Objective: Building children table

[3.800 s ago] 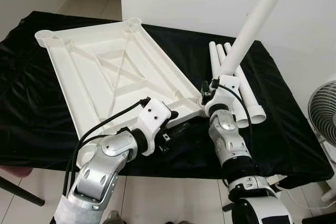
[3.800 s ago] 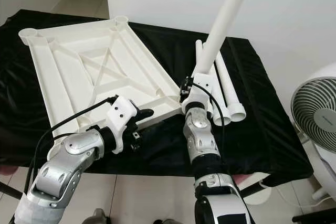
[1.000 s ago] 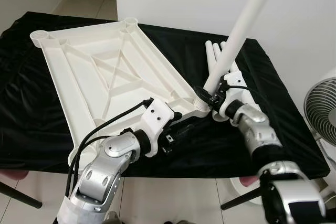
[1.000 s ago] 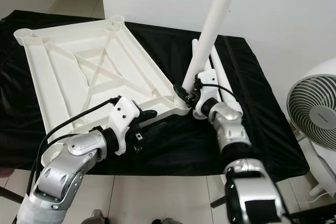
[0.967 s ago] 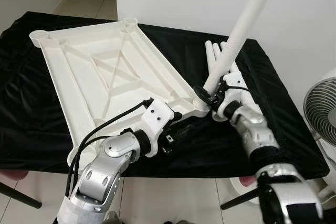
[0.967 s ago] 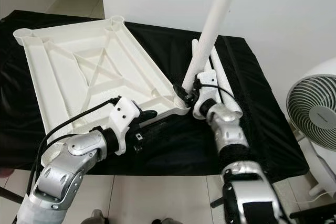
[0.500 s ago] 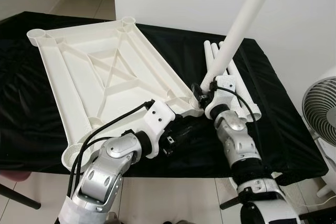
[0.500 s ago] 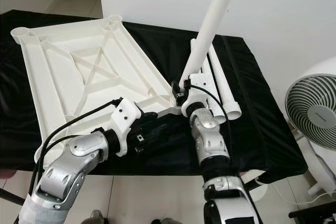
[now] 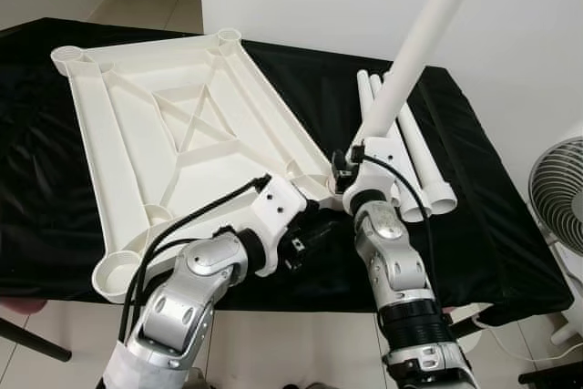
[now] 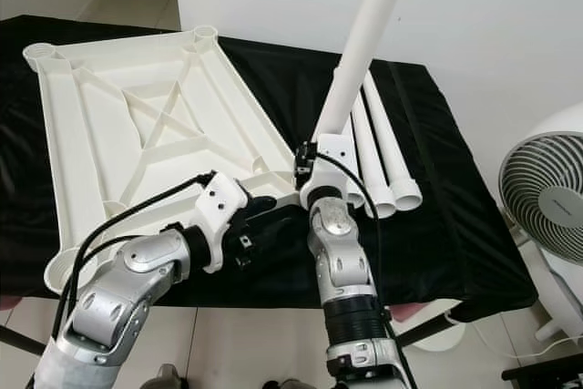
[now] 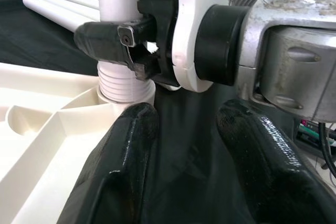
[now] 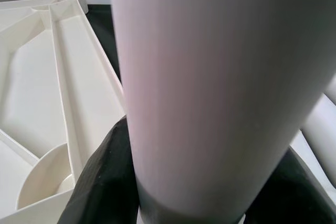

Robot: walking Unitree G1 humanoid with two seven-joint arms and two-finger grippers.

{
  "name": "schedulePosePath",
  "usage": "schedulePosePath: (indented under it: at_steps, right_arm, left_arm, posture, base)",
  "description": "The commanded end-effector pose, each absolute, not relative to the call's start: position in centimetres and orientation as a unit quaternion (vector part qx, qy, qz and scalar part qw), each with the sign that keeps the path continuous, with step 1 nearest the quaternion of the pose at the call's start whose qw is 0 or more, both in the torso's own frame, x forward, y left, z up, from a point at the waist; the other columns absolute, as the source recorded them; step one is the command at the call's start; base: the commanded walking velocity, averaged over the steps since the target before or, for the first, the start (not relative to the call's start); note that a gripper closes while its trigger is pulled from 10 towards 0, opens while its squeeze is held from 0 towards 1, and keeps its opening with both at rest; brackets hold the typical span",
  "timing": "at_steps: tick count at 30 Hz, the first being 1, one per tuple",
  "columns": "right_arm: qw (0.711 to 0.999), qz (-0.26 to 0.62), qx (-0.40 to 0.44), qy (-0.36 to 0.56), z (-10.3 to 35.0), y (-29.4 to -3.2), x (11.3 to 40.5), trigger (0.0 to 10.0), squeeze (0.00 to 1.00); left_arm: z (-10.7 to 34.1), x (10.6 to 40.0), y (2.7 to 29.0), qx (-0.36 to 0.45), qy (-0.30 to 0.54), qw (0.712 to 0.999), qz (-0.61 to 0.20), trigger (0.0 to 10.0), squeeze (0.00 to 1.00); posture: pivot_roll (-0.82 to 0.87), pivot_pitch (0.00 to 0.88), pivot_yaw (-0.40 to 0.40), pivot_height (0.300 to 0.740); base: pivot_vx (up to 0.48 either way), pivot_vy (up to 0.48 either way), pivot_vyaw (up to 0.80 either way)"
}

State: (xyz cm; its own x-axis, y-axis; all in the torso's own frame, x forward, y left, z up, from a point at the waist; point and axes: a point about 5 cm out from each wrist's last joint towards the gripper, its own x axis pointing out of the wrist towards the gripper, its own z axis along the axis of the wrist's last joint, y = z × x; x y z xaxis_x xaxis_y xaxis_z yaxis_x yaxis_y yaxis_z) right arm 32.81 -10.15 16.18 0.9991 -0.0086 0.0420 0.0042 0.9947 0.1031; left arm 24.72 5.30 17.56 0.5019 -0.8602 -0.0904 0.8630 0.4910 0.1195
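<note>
Right pincer point(image 9: 350, 163) was clamped on the white table leg point(image 9: 414, 52), low on the tube just above its threaded end, which sat in the corner socket point(image 11: 123, 98) of the upturned tabletop point(image 9: 173, 125). From my head camera that socket lay at about five o'clock of the panel, the leg rising toward one o'clock. Left pincer point(image 11: 184, 145) hung beside the same corner with its fingers apart, gripping nothing. Three spare legs point(image 9: 410, 157) lay on the black-draped bench point(image 9: 483, 225) at three o'clock of the panel. I judged the first leg was being seated; next I would need to turn it straight and true until the threads vanished, with the left pincer steadying the panel.
</note>
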Motion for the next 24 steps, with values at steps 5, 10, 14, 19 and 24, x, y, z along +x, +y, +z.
schedulePosePath:
  at_steps: [5, 10, 14, 19, 24]
  right_arm:
    - [0.999, -0.018, 0.035, 0.001, 15.3, -10.5, 32.5, 10.0, 1.0]
    - [0.999, 0.03, 0.043, 0.002, 15.3, -10.5, 32.7, 10.0, 1.0]
    - [0.997, 0.074, 0.028, 0.0, 15.4, -10.7, 33.0, 10.0, 1.0]
    - [0.988, 0.154, -0.001, -0.008, 15.8, -11.5, 33.5, 10.0, 0.0]
    - [0.981, 0.194, -0.007, -0.014, 16.0, -12.0, 33.7, 10.0, 0.0]
  left_arm:
    - [17.1, 24.9, 5.4, 0.074, 0.014, 0.878, -0.472, 10.0, 0.0]
    - [17.2, 25.0, 5.3, 0.075, 0.011, 0.878, -0.472, 10.0, 0.0]
    - [17.1, 25.0, 5.2, 0.074, 0.011, 0.879, -0.472, 10.0, 0.0]
    - [17.1, 24.9, 5.1, 0.073, 0.01, 0.878, -0.473, 10.0, 0.0]
    - [17.1, 24.9, 5.1, 0.073, 0.01, 0.878, -0.473, 10.0, 0.0]
  posture:
    - [0.15, 0.041, -0.13, 0.74]
    - [0.15, 0.039, -0.13, 0.74]
    - [0.15, 0.039, -0.13, 0.74]
    - [0.15, 0.041, -0.131, 0.74]
    - [0.15, 0.045, -0.131, 0.74]
  base:
    - [0.0, 0.0, 0.0]
    - [0.0, 0.0, 0.0]
    - [0.0, 0.0, 0.0]
    - [0.0, 0.0, 0.0]
    - [0.0, 0.0, 0.0]
